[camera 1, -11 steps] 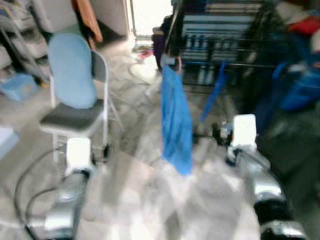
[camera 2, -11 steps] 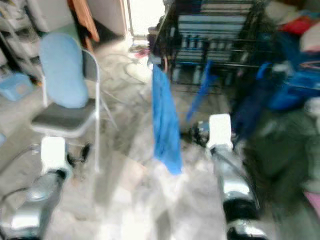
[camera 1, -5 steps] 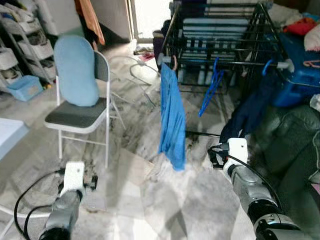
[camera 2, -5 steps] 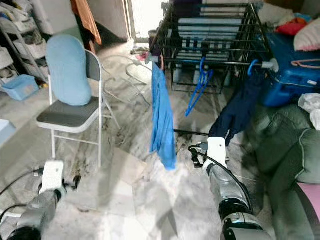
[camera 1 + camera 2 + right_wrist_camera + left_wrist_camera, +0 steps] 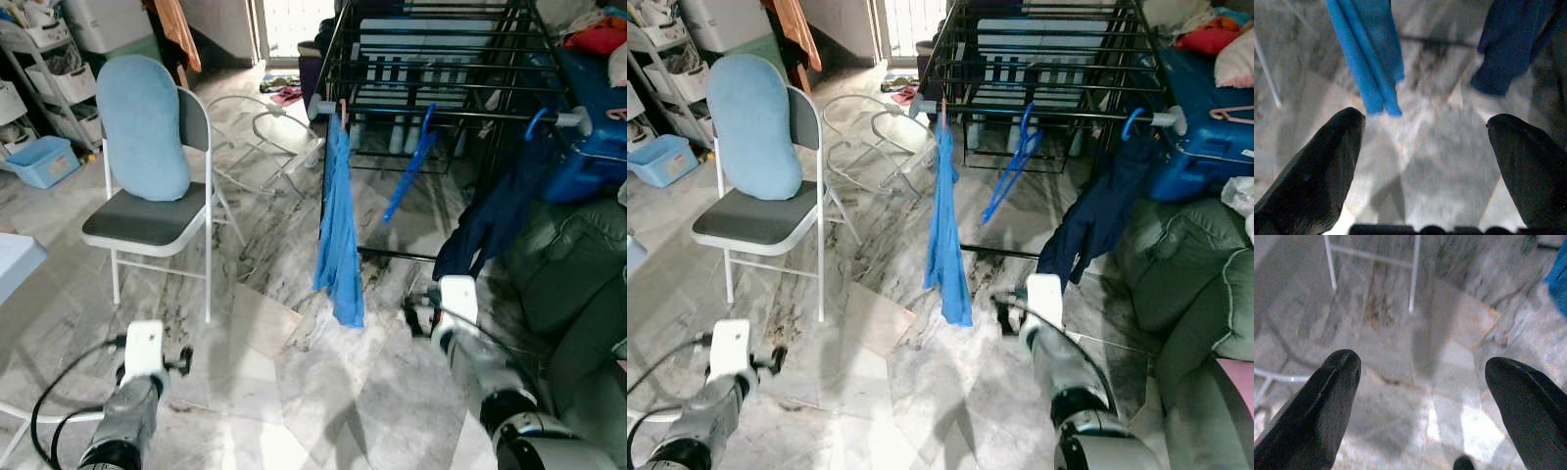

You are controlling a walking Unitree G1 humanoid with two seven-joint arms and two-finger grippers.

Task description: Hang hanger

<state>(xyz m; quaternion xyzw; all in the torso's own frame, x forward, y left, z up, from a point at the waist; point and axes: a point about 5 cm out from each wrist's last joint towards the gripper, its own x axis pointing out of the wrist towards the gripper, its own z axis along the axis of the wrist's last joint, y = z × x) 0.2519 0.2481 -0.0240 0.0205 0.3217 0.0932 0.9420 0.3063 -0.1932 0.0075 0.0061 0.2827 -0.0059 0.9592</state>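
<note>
the blue hanger (image 5: 1011, 164) hangs on a bar of the black drying rack (image 5: 1038, 59), between a light blue garment (image 5: 945, 235) and a navy garment (image 5: 1095, 220). the left gripper (image 5: 1425, 396) and right gripper (image 5: 1425, 156) hold nothing, fingers spread wide above the marble floor (image 5: 294, 392).

Head cams looked forward and down from standing height, both catching the chair (image 5: 147, 211), drying rack (image 5: 441, 59) and floor (image 5: 294, 392). Each wrist cam pointed down along its spread fingers, closer to the floor; the right one shared the blue cloth (image 5: 1369, 58) with the head views.
</note>
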